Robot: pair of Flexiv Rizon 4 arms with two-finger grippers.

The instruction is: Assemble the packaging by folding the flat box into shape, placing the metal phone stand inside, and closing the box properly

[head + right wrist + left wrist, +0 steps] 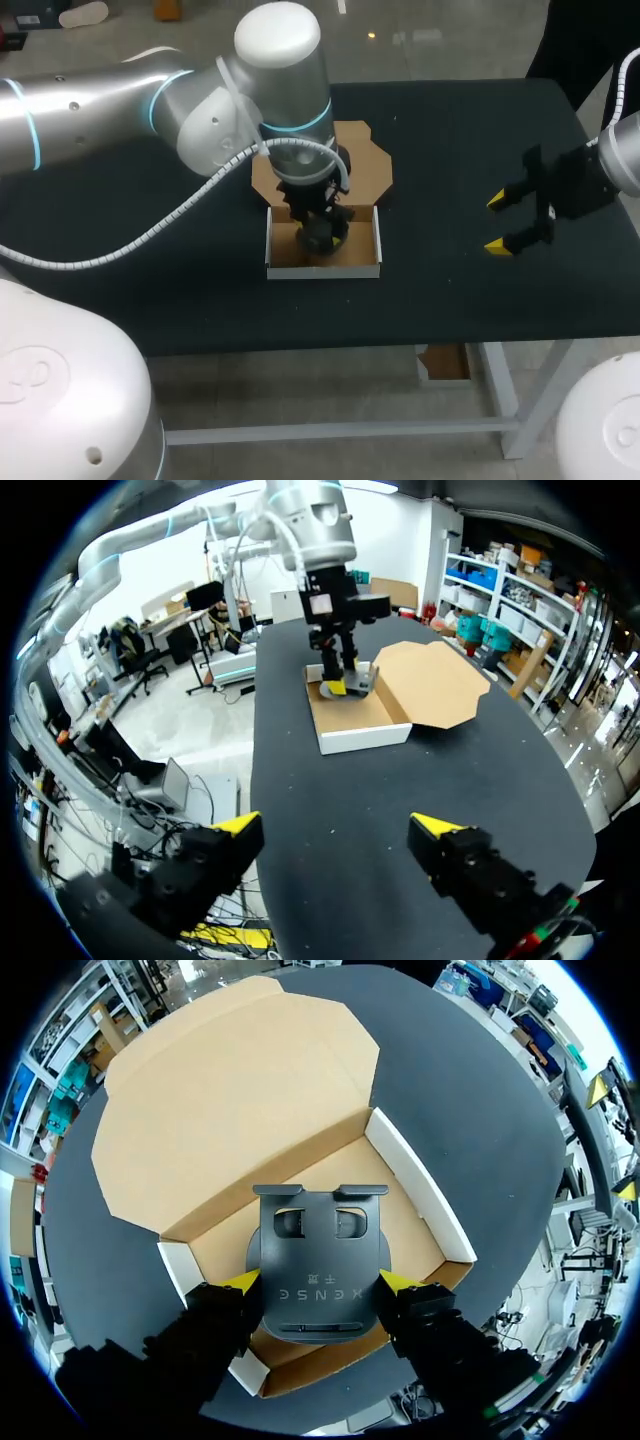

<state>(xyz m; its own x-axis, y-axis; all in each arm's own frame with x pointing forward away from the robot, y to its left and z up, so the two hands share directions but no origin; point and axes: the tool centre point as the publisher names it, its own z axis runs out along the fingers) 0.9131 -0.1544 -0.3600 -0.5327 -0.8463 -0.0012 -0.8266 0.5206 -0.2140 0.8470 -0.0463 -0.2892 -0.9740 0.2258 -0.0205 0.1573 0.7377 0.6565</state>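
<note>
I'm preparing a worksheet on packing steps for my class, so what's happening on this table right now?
The left pincer is shut on the metal phone stand, holding it inside the folded box, whose white walls are up. The brown lid lies open on the table, so closing is not yet done. The right pincer is open, off to the side above the table, touching nothing.

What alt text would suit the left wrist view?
The left gripper, shut on a dark grey metal phone stand, holds it inside an open white-walled cardboard box, whose brown lid flap lies flat on the black table.
</note>
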